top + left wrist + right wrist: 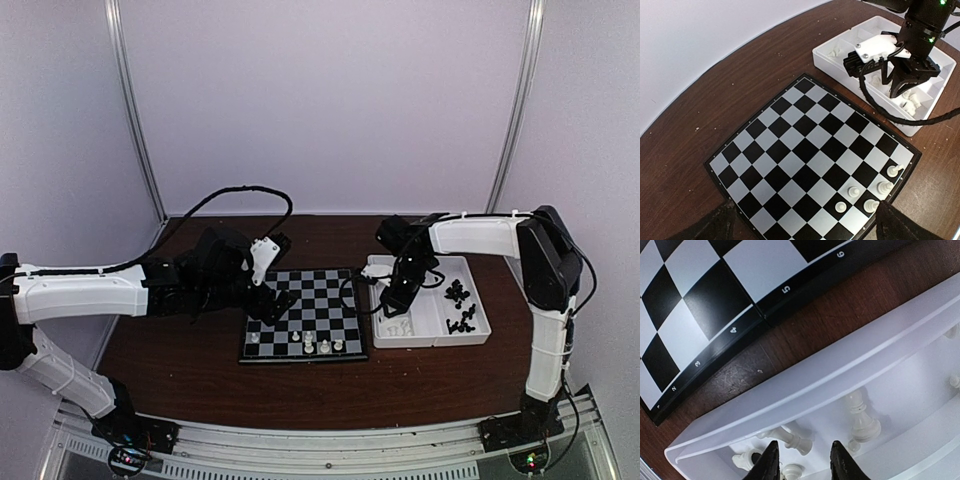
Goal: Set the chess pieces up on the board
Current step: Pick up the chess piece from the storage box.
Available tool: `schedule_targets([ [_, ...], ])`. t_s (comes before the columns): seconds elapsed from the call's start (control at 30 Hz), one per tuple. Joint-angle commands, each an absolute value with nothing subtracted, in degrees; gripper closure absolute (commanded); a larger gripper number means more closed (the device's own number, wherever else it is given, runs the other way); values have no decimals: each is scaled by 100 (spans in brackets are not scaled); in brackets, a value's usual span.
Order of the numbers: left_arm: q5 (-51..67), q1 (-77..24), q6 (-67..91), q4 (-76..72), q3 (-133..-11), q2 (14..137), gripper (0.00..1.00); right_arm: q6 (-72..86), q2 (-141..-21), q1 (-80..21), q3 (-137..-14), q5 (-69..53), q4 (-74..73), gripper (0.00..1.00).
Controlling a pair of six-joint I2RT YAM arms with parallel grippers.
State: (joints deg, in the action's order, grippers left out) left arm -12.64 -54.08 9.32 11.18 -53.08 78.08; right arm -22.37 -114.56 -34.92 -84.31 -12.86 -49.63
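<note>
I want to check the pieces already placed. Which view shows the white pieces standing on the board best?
The left wrist view: the white pieces stand large and separate near one corner of the board. The top view shows them as tiny specks along its near edge; the right wrist view shows only bare squares.

top: high, from rear | left wrist: over board (790, 165), tray (830, 65) | right wrist: close, same tray

Perhaps five white chess pieces (871, 204) upright at the board (790, 165) corner
</note>
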Motion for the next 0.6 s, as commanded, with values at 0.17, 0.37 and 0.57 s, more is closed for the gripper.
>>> schedule_targets([
  [0.17,-1170,-5378,890,993,-5476,7827,2,-2331,-11629,-3541,-8249,-1320,-4916,64],
  [0.37,-1188,-5377,894,997,-5459,7796,2,-2289,-11738,-3550,-8314,-1292,-4922,75],
  [0.57,-1132,-5377,905,1000,-5496,7796,2,-2218,-11484,-3566,-8331,-1270,-5039,89],
])
